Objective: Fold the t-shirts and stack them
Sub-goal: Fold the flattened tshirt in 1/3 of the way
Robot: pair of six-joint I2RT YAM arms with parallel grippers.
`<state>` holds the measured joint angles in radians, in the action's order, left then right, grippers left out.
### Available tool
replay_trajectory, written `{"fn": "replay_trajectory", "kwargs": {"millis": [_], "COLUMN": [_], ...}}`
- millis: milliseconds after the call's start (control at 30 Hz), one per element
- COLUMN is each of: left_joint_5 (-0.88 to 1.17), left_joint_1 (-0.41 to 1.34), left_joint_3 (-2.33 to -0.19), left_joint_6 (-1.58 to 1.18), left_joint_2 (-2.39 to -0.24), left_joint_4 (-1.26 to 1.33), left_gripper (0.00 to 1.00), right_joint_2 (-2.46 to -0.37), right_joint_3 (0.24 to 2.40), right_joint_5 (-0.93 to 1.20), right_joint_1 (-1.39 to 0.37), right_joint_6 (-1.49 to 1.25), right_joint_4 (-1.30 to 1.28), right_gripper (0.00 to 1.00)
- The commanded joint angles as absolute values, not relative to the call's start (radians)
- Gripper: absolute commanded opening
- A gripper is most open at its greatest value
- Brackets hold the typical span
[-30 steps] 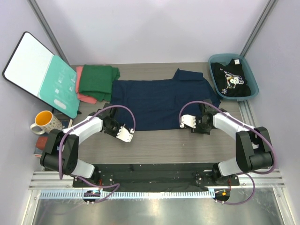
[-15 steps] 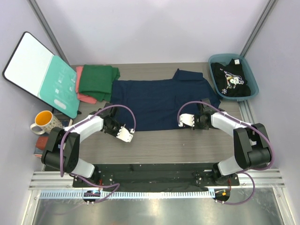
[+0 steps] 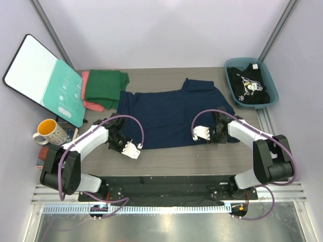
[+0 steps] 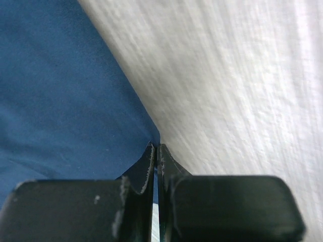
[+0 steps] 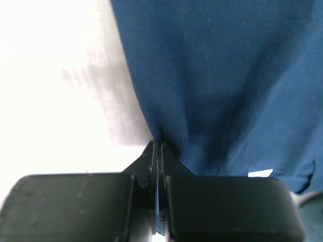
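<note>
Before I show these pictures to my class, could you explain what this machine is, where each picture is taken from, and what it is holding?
This is a pair of robot arms bolted to a table. One picture looks down from above. The other two come from a camera on each wrist. On the table lie a spread navy t-shirt, a folded green t-shirt over a pink t-shirt, and a bin holding a black t-shirt. The left end effector and the right end effector are each pinched shut on the navy t-shirt's near edge.
</note>
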<state>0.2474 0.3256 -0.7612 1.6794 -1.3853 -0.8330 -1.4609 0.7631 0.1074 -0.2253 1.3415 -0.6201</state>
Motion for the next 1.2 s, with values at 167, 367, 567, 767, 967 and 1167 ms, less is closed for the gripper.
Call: {"fn": "replay_trajectory", "kwargs": {"millis": [167,367,567,767,967,1167], "left_joint_5": [0.29,0.327,0.367,0.35,0.284,0.27], "left_joint_1": [0.325,0.327,0.327,0.327,0.325,0.325], "left_joint_3": [-0.746,-0.716,-0.68,-0.716,-0.79,-0.923], "left_joint_6": [1.693,1.759,1.784,1.714,1.537,1.491], "left_joint_2": [-1.263,-1.143,-1.02,-0.983,-1.145,-1.344], "left_joint_4": [-1.078,-1.248,-1.282,-1.176,-0.806,-0.741], "left_gripper": [0.0,0.0,0.44,0.58,0.53,0.45], "right_joint_2": [-1.293,-1.14,-1.092,-1.104,-1.251,-1.564], "right_joint_3": [0.784,0.721,0.716,0.808,0.915,1.166], "right_joint_5": [0.183,0.227,0.248,0.255,0.224,0.385], "right_joint_1": [-0.276,-0.35,-0.387,-0.385,-0.315,-0.103], "right_joint_6": [1.446,1.508,1.511,1.421,1.083,0.925], "right_joint_4": [-0.974,-1.112,-1.21,-1.162,-0.81,-0.785], "right_gripper": [0.01,0.01,0.59,0.62,0.42,0.4]}}
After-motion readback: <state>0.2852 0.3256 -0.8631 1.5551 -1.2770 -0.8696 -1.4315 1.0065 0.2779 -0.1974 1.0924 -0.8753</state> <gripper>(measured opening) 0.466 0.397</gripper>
